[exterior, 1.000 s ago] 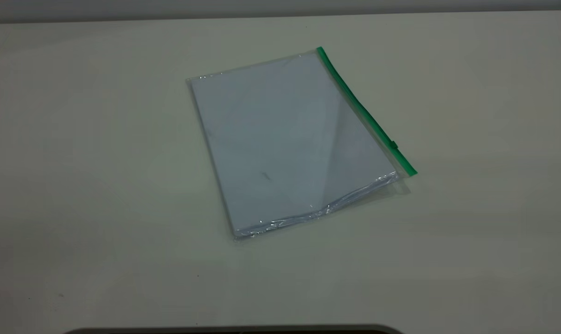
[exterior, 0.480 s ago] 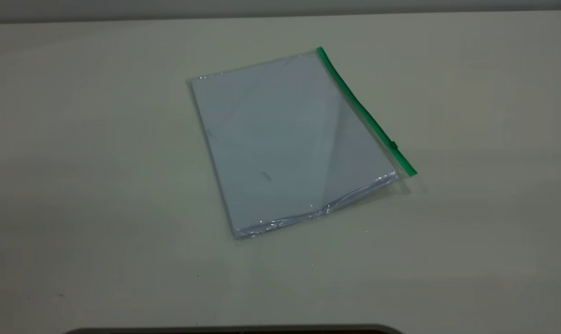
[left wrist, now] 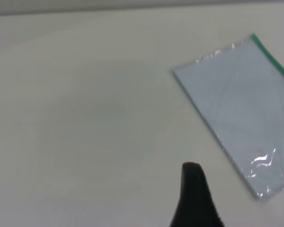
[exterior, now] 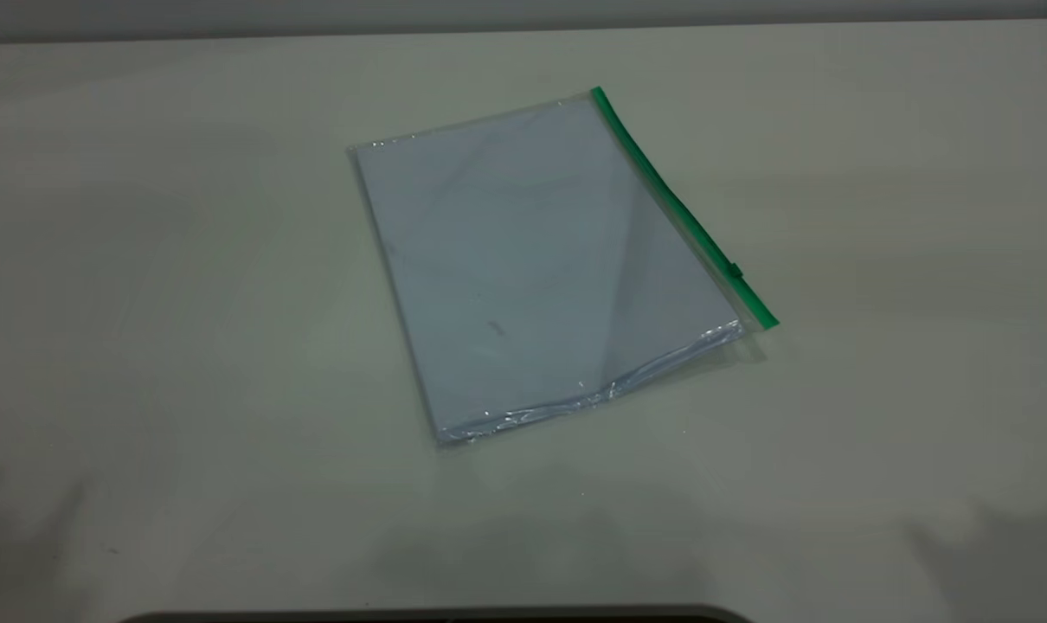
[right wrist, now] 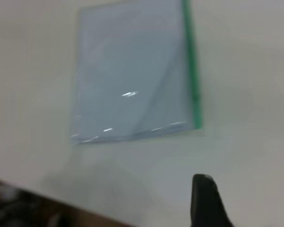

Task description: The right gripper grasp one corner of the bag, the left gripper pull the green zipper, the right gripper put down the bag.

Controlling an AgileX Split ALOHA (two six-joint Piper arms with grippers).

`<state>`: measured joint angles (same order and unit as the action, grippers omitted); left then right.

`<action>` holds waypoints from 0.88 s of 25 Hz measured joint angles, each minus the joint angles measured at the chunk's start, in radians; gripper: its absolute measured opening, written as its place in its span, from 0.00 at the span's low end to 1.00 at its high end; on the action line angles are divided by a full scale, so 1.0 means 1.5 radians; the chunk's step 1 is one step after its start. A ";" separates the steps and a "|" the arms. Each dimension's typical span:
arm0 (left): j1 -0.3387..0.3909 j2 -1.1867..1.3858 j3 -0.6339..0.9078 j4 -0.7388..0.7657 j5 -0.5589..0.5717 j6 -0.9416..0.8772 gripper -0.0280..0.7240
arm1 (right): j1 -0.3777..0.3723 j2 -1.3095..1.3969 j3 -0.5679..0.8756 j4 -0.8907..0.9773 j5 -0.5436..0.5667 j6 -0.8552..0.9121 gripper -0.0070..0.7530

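The bag (exterior: 532, 268), a clear pouch with white sheets inside, lies flat in the middle of the table. The green zipper (exterior: 679, 208) runs along its right edge, with the darker slider tab (exterior: 735, 271) close to the near corner (exterior: 770, 322). Neither gripper shows in the exterior view. In the left wrist view the left gripper (left wrist: 244, 191) hovers over bare table beside the bag (left wrist: 241, 104), showing one black finger (left wrist: 195, 198). In the right wrist view the right gripper (right wrist: 248, 194) is open, short of the bag (right wrist: 132, 80) and its green zipper (right wrist: 191, 71).
The pale table (exterior: 143, 346) spreads wide on every side of the bag. A dark edge (exterior: 437, 616) runs along the near side of the table. The far table edge (exterior: 229, 36) meets a grey wall.
The bag has not moved. Soft shadows have appeared on the table along the near side, at the left, middle and right.
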<state>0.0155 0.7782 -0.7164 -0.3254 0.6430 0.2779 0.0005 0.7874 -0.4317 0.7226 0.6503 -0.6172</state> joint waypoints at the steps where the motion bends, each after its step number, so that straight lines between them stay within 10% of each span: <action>1: 0.000 0.029 -0.007 -0.016 -0.008 0.017 0.81 | 0.000 0.052 0.000 0.058 -0.009 -0.047 0.63; 11: 0.000 0.193 -0.051 -0.171 -0.025 0.203 0.81 | 0.000 0.532 -0.004 0.653 -0.076 -0.557 0.63; 22: 0.000 0.194 -0.051 -0.203 -0.045 0.245 0.81 | 0.000 0.906 -0.160 0.712 0.035 -0.632 0.63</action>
<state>0.0155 1.0691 -0.7932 -0.6305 0.5751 0.6448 0.0000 2.1465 -0.6714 1.7902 0.7023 -1.5645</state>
